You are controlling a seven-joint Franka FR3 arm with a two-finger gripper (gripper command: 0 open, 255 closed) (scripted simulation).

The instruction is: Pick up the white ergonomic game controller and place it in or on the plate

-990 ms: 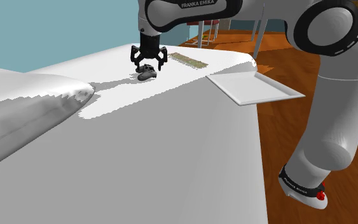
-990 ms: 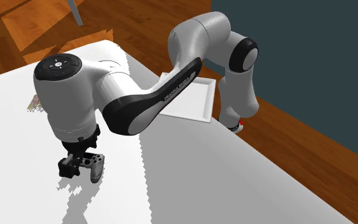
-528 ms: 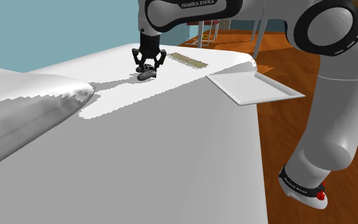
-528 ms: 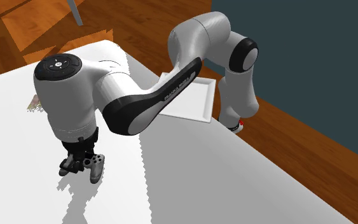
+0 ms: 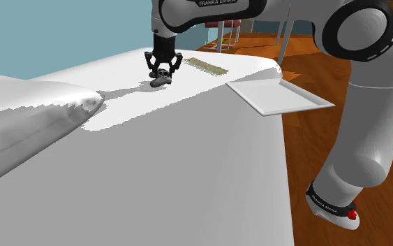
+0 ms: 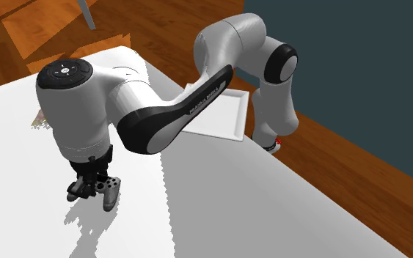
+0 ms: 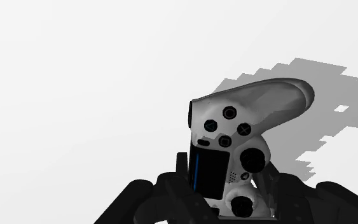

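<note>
The game controller point(image 5: 162, 81) is white-grey with dark buttons and sticks, and sits at the far end of the white surface point(image 5: 188, 161). My black gripper point(image 5: 160, 72) comes straight down onto it and is shut on its middle. In the wrist view the fingers point(image 7: 185, 170) clasp the controller point(image 7: 254, 114) at the touchpad, with one handle sticking out beyond them. From the second exterior view the controller point(image 6: 109, 193) hangs at the gripper point(image 6: 89, 188) just over its shadow. The plate point(image 5: 280, 96) is a white rectangular tray at the shoulder view's right edge of the surface, also seen behind the arm as the plate point(image 6: 224, 117).
A white pillow-like mound point(image 5: 27, 119) rises at the shoulder view's left. A flat patterned strip point(image 5: 207, 66) lies just beyond the controller. Wooden floor point(image 5: 327, 63) and chair legs point(image 5: 226, 31) lie past the surface's edge. The arm's base point(image 5: 334, 206) stands at the lower right.
The fingers stood open around the controller a second ago and have closed on it. The hand has since risen a little with the controller.
</note>
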